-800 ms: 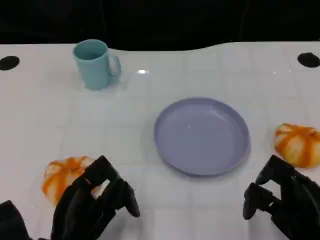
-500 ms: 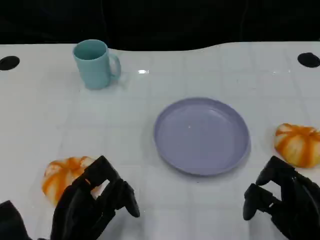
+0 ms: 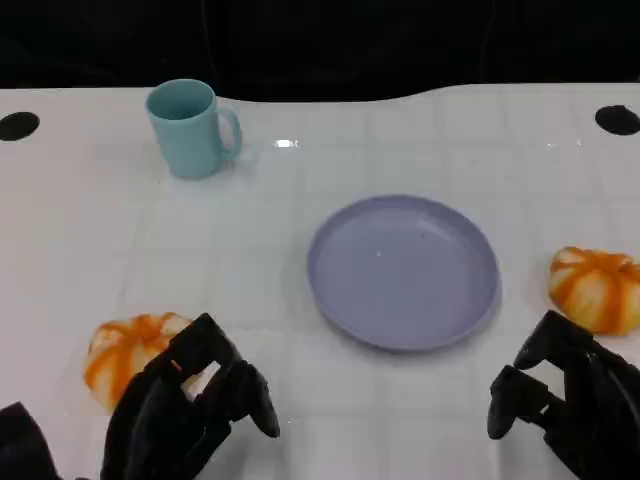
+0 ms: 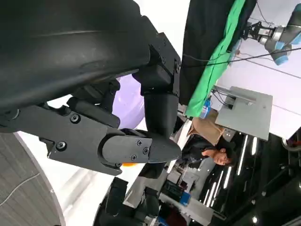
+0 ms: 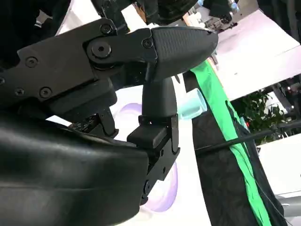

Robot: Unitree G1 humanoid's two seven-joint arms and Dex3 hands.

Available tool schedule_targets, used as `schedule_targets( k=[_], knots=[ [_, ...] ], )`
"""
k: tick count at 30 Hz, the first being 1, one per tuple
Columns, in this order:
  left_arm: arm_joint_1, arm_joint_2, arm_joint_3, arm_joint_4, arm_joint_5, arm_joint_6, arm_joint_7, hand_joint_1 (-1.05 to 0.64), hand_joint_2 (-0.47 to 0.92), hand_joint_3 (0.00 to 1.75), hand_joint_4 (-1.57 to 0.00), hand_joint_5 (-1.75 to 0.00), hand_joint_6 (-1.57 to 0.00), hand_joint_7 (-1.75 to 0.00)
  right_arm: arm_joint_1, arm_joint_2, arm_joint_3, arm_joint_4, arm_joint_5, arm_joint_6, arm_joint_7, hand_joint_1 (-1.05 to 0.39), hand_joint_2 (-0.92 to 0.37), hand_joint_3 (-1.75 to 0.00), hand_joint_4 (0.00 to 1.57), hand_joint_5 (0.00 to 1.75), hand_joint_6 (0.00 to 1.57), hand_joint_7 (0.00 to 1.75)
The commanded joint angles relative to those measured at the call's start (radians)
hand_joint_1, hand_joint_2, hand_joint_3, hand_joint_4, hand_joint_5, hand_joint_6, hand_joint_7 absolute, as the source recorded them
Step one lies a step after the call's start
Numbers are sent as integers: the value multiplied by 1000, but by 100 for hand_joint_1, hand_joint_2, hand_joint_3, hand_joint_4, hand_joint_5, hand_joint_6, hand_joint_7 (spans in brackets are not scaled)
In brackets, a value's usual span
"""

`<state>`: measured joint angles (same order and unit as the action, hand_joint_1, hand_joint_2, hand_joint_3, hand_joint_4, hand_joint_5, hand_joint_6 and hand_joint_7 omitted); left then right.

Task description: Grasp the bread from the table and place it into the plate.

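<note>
At lower left, the left hand (image 3: 190, 415) hovers empty, fingers nearly closed, beside the bread (image 3: 130, 355); a shallow grasp could drop it short of the plate (image 3: 345, 310).

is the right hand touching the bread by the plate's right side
Apart. In the head view, white table shows between the right hand and the bread beside the plate.
</note>
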<state>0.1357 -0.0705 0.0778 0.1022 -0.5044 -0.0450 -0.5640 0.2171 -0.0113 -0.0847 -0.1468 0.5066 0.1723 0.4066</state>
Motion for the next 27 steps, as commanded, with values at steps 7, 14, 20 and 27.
schedule_targets(
  k=[7, 14, 20, 27],
  knots=[
    [-3, 43, -2, -38, 171, -161, 63, -58, 92, 29, -59, -109, -73, -29, 4, -5, -4, -19, -4, -8, -6, -59, -92, -32, 75, 175, 62, 156],
    [4, 95, -27, -94, 302, -216, 123, -59, 92, 27, -48, -94, -67, -11, 3, -5, -6, -19, 5, -2, -2, -58, -92, -34, 75, 175, 62, 156],
    [13, 258, -47, -275, 599, -193, 199, -52, 92, 16, -29, -66, -48, 0, 6, -14, -9, -29, 6, 9, -2, -58, -92, -33, 75, 175, 62, 155],
    [7, 365, -62, -356, 876, -220, 308, -56, 92, 10, -26, -44, -41, 0, 2, -17, -11, -27, 6, 9, 2, -58, -92, -35, 75, 175, 62, 156]
  ],
)
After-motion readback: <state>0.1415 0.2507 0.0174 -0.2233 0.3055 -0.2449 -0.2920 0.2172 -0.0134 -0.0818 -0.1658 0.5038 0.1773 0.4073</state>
